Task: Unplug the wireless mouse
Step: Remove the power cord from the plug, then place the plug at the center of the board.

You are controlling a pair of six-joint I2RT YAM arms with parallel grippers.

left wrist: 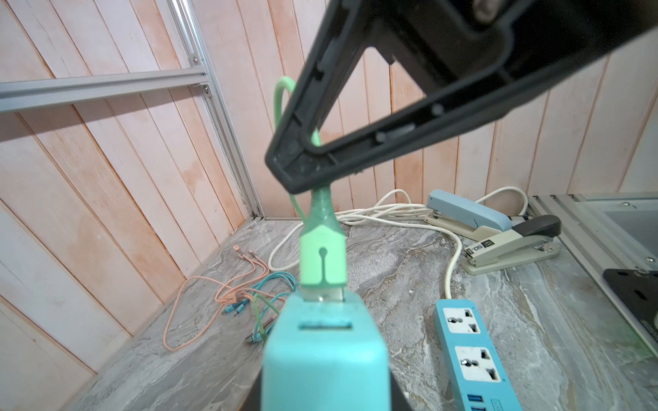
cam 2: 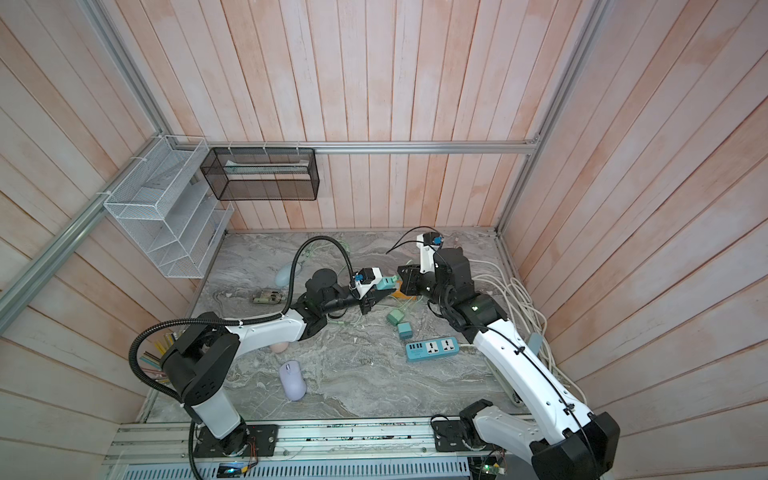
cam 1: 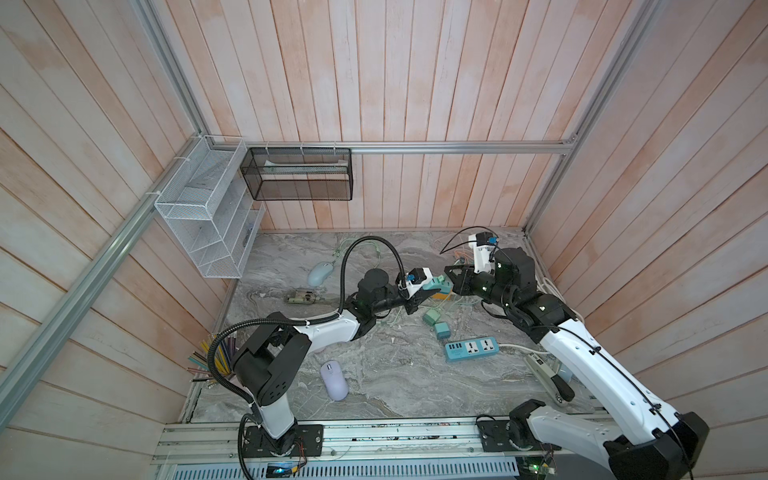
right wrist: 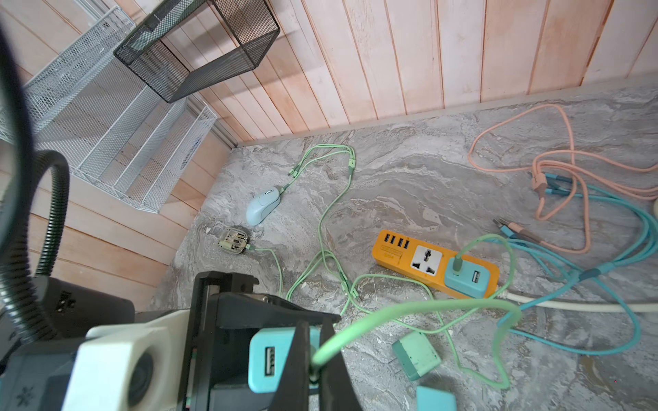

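The wireless mouse [cam 1: 320, 273] [right wrist: 262, 206], pale blue, lies at the back left of the table with a green cable end [right wrist: 285, 188] in its nose. My left gripper [cam 1: 428, 291] [left wrist: 325, 391] is shut on a teal USB adapter [left wrist: 324, 352] [right wrist: 261, 359], held above the table's middle. A green USB plug [left wrist: 322, 263] sits in the adapter's port. My right gripper [cam 1: 446, 278] [right wrist: 315, 370] is shut on the green cable [right wrist: 409, 306] right behind that plug. A second, lilac mouse [cam 1: 334, 380] lies near the front with no cable.
An orange power strip [right wrist: 434, 263] carries another teal adapter. A blue power strip [cam 1: 471, 349], two loose adapters [cam 1: 432, 318], a clear plug [cam 1: 301, 297], staplers [left wrist: 512, 242] and pink and teal cables [right wrist: 555, 178] lie around. Wire racks [cam 1: 208, 216] hang at the back left.
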